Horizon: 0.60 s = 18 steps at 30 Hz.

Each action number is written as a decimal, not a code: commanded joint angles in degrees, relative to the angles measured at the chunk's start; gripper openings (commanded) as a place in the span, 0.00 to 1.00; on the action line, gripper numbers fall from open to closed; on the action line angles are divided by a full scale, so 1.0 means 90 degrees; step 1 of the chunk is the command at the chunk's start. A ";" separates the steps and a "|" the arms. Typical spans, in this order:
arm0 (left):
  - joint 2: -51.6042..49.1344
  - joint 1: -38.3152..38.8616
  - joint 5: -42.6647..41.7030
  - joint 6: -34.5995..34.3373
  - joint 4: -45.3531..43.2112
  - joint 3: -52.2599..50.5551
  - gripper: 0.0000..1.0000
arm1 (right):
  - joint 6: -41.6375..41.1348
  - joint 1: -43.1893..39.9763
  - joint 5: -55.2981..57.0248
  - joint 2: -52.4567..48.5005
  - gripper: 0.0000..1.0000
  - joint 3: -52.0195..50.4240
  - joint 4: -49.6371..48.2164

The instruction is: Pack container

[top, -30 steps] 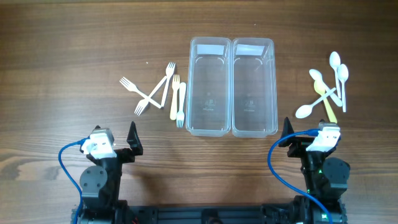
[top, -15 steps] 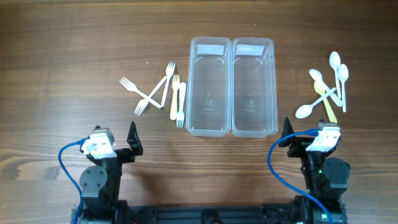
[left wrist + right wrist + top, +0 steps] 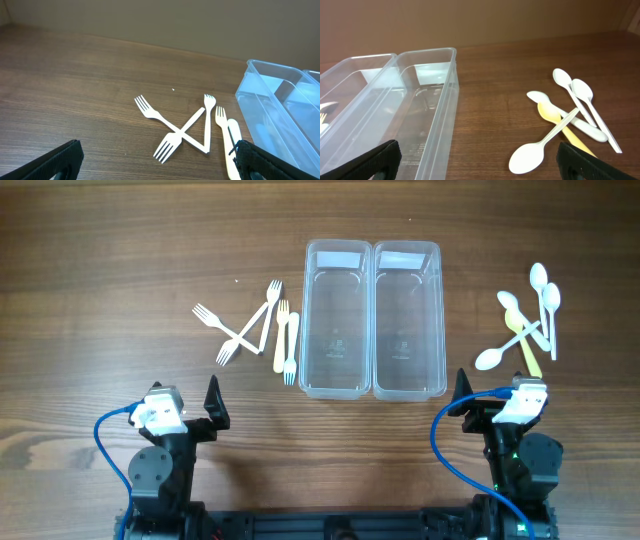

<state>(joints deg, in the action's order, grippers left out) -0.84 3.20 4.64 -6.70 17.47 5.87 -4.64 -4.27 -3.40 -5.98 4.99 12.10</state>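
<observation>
Two clear plastic containers stand side by side at the table's middle, the left one [image 3: 337,320] and the right one [image 3: 408,320], both empty. Several plastic forks [image 3: 255,330] lie crossed to their left, also in the left wrist view [image 3: 192,131]. Several plastic spoons [image 3: 525,330] lie in a pile to the right, also in the right wrist view [image 3: 565,120]. My left gripper [image 3: 212,405] is open and empty near the front edge, short of the forks. My right gripper [image 3: 462,395] is open and empty, in front of the spoons.
The table is brown wood [image 3: 120,280]. Blue cables loop beside both grippers at the front edge.
</observation>
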 commanded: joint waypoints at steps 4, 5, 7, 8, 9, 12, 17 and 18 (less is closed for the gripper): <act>0.0051 -0.0053 -0.0080 0.0029 -0.0061 -0.0063 1.00 | -0.0002 0.0015 -0.0075 0.0063 1.00 -0.0002 -0.0034; 0.0051 -0.0053 -0.0080 0.0032 -0.0061 -0.0063 1.00 | -0.0005 0.0015 -0.0075 0.0063 1.00 -0.0002 -0.0034; 0.0051 -0.0053 -0.0078 0.0029 -0.0061 -0.0063 1.00 | -0.0005 0.0015 -0.0075 0.0063 1.00 -0.0002 -0.0032; 0.0051 -0.0053 -0.0080 0.0032 -0.0063 -0.0063 1.00 | -0.0002 0.0015 -0.0075 0.0063 1.00 -0.0002 -0.0034; 0.0051 -0.0053 -0.0078 0.0032 -0.0063 -0.0063 1.00 | -0.0002 0.0015 -0.0078 0.0063 1.00 -0.0002 -0.0034; 0.0051 -0.0053 -0.0080 0.0029 -0.0066 -0.0063 1.00 | -0.0005 0.0015 -0.0097 0.0063 1.00 -0.0002 -0.0034; 0.0051 -0.0053 -0.0204 0.0029 -0.0068 -0.0063 1.00 | -0.0141 0.0015 -0.0440 0.0063 1.00 -0.0002 -0.0036; 0.0051 -0.0053 -0.0306 0.0029 -0.0068 -0.0063 1.00 | -0.0432 0.0015 -0.0437 0.0063 1.00 -0.0002 -0.0032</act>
<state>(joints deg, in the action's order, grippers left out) -0.84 3.20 4.45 -6.70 17.45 5.87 -4.75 -4.27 -4.95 -5.98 4.99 12.10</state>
